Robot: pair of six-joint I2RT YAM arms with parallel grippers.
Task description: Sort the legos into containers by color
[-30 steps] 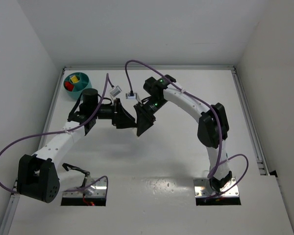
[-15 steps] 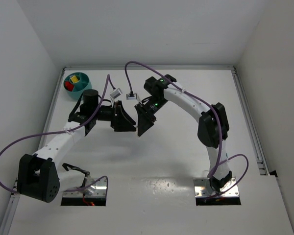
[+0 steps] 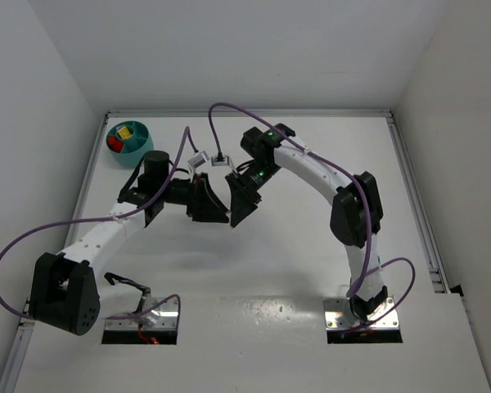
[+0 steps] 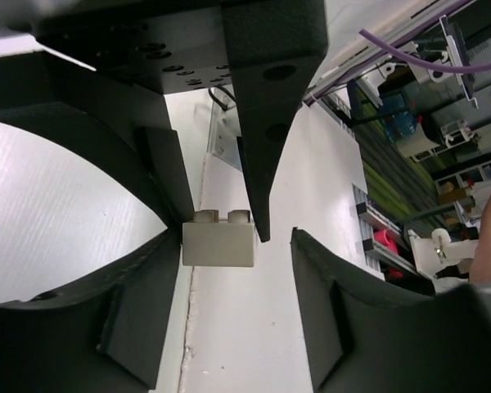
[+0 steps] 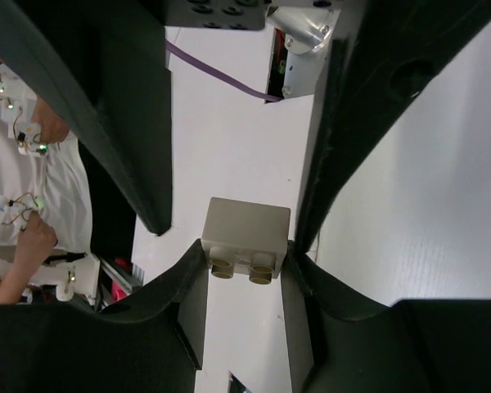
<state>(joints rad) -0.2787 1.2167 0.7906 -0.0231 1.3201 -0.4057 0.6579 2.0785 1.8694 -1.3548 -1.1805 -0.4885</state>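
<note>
At mid-table [image 3: 262,270], toward the far side, I have both arms meeting tip to tip. The right gripper [image 3: 236,211] is clamped on a pale grey brick [image 5: 245,229], its studs facing that wrist camera. My left gripper [image 3: 217,209] stands spread around the same brick. In its wrist view one finger [image 4: 147,311] sits just beside the brick's edge, and the other is apart from it. The right gripper's black fingers flank the brick and crowd the gap my left fingers reach into. At the far left, well apart, the teal bowl [image 3: 146,135] holds a red brick [image 3: 114,146] and a yellow brick [image 3: 124,131]; I cannot make out its dividers. Purple cables [image 3: 229,106] loop over both arms.
</note>
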